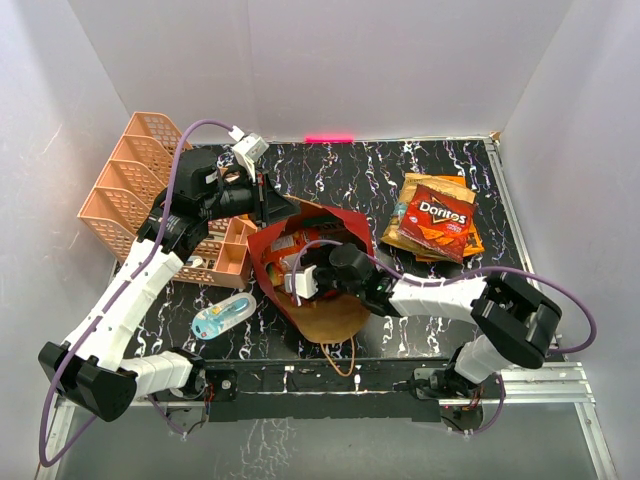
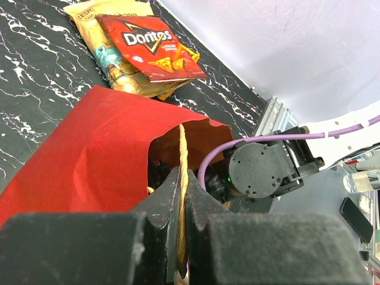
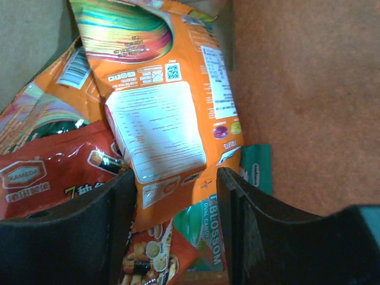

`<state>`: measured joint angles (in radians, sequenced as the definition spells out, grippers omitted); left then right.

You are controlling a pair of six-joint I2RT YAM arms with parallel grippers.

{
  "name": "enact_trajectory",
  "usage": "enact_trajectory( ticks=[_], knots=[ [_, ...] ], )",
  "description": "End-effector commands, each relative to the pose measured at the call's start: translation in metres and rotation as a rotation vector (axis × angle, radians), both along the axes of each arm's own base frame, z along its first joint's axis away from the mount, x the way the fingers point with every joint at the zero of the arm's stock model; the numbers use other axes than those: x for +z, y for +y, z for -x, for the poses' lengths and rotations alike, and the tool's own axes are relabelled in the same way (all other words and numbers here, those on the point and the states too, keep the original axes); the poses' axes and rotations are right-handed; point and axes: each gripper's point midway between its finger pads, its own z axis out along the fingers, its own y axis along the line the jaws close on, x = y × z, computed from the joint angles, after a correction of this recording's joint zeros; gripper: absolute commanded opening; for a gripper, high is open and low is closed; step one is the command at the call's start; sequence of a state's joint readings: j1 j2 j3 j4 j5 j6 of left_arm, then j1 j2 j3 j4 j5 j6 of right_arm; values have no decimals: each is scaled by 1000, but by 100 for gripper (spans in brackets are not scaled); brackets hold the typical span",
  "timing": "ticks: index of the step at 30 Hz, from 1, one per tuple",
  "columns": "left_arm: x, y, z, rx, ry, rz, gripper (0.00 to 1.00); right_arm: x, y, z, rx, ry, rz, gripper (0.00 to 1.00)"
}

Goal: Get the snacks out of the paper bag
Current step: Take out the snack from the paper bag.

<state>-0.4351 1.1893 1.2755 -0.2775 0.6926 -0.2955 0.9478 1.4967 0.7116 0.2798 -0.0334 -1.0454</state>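
Bag: red paper gift bag (image 1: 335,228), mid-surface (image 1: 350,170).
Left pincer (image 2: 183,196): clamped tight on the bag's kraft rim, at its 10 o'clock.
Right pincer (image 3: 175,173): inside the bag, jaws wide, astride orange glossy packet (image 3: 160,101), not closed on it.
Beside it: red packet (image 3: 47,172) at 9 o'clock, teal candy packet (image 3: 208,237) at 5.
Out: red Doritos bag (image 1: 440,220), 2 o'clock of the bag.

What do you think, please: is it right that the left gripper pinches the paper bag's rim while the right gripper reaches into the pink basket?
Not quite: the right gripper reaches into the paper bag, not the pink basket, as the top external view shows; the right wrist view has it open around an orange packet. The left gripper does pinch the bag's rim.
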Motion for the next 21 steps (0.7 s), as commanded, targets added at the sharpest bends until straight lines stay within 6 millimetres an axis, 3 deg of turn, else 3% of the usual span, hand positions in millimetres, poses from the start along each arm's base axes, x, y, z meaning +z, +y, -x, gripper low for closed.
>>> enact_trajectory(
  ticks=[1,5,9,11,13,16,21],
  knots=[
    [18,-1,6,-25,-48,25,0,41,22,-15,41,-121,-121,59],
    [20,-1,6,-25,-50,26,0,32,27,-22,66,-166,-88,60],
    [20,-1,6,-24,-49,25,0,26,34,-18,138,-181,-57,56],
    [20,-1,6,-24,-50,25,0,29,37,-18,150,-181,-58,45],
    [20,-1,6,-22,-50,23,0,36,37,-16,157,-172,-66,25],
    [20,0,5,-14,-51,20,0,57,33,-8,167,-175,-101,10],
    [16,2,1,15,-43,10,0,77,10,11,144,-85,-88,7]
  ],
)
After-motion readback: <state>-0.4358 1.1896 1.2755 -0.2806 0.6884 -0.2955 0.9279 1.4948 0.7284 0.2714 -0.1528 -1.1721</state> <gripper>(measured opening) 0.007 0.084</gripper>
